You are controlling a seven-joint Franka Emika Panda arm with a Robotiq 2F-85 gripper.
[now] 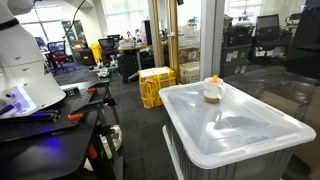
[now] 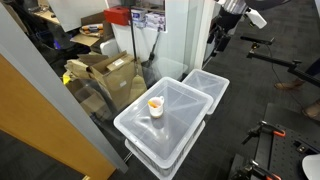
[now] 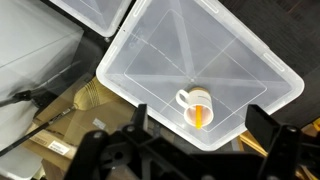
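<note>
A small white cup (image 1: 212, 90) (image 2: 156, 105) (image 3: 197, 105) with a handle and an orange stick inside stands on the lid of a translucent plastic bin (image 1: 245, 130) (image 2: 180, 125) (image 3: 170, 50), near one edge. My gripper (image 3: 201, 116) hangs well above the cup, open, with nothing between its fingers (image 3: 141, 118). In the wrist view the cup lies between the two dark fingertips, far below them. In an exterior view the arm (image 2: 226, 18) reaches in from the upper right, high over the bins.
A second clear bin (image 2: 212, 86) (image 3: 95, 12) adjoins the first. Cardboard boxes (image 2: 105, 72) sit behind a glass partition. Yellow crates (image 1: 156, 86) stand on the floor beyond. A dark desk with tools (image 1: 55, 115) carries the white robot base (image 1: 22, 60). Black stands (image 2: 280, 62) are nearby.
</note>
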